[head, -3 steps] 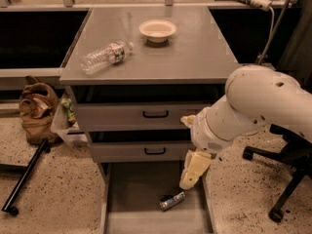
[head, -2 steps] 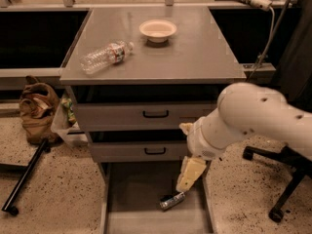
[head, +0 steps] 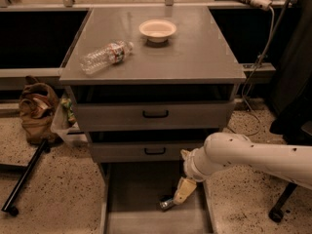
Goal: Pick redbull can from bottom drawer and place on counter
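The redbull can [head: 166, 204] lies on its side in the open bottom drawer [head: 132, 191], near its right wall. My gripper [head: 183, 191] hangs down into the drawer from the white arm that reaches in from the right. Its pale tip is right above the can's right end, at or nearly touching it. The counter [head: 190, 55] is the grey top of the cabinet, up behind the arm.
A clear plastic bottle [head: 105, 56] lies on the counter's left side and a white bowl [head: 157, 30] stands at its back. Two shut drawers with black handles sit above the bottom one. A brown bag [head: 36, 108], a white bin [head: 62, 123] and a black pole [head: 24, 179] are left of the cabinet; a chair base [head: 278, 211] is on the right.
The arm has dropped lower and the gripper has gone down into the bottom drawer, closer to the can. The can has not moved.
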